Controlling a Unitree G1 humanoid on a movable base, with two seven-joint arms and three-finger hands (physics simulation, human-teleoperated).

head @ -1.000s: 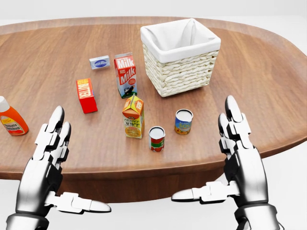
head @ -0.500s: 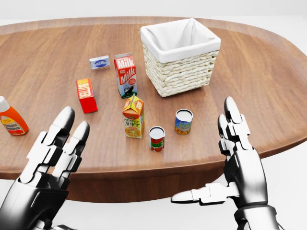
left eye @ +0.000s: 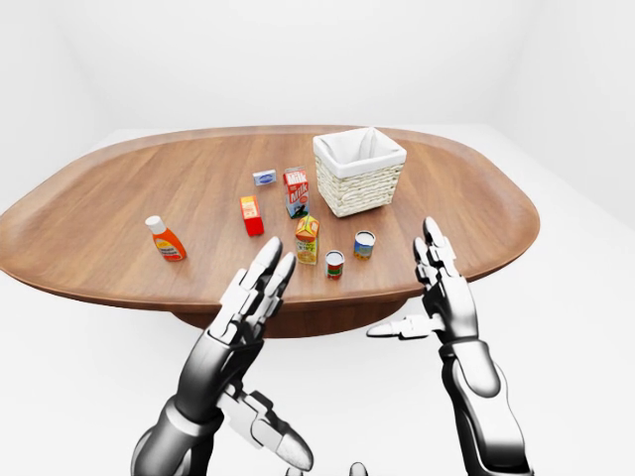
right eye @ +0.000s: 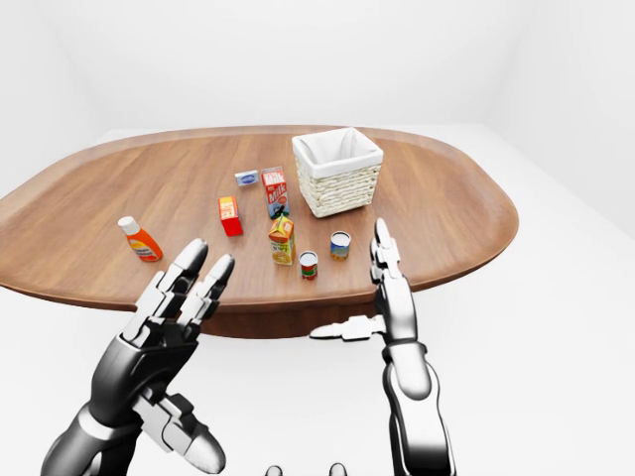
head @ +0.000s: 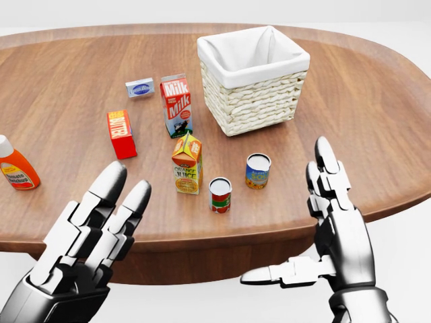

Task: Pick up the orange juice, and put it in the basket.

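Task barely started: nothing grasped, nothing in the basket. The orange-and-green gable-top orange juice carton (head: 187, 163) stands upright on the oval brown wooden worktop (head: 377, 134), near its lower edge in the head view, untouched. The square woven wicker basket with white cloth lining (head: 254, 79) sits up and to the right of it, apart, and looks empty as far as its inside shows.

Left hand (head: 94, 232) is open, fingers stretched and pointing up toward the carton, low left in the head view, short of the worktop edge and well apart from the carton. Right hand (head: 333, 208) is open too, fingers straight up, thumb out to the left, holding nothing, by the worktop's lower right edge.

Other items on the worktop: red-and-white milk carton (head: 176, 105) above the juice, red butter box (head: 121, 134) left of it, small blue-grey box (head: 139, 87), orange sauce bottle with white cap (head: 16, 166) at far left, red-label tin can (head: 220, 195) and blue-label tin can (head: 257, 170) just right of the juice.

Left to do: reach, grip carton, lift, carry to basket, release.

Versus earlier frames: left hand has moved rightward toward the juice, with its thumb dropped out of the head view; right hand hardly changed; objects and camera unchanged.
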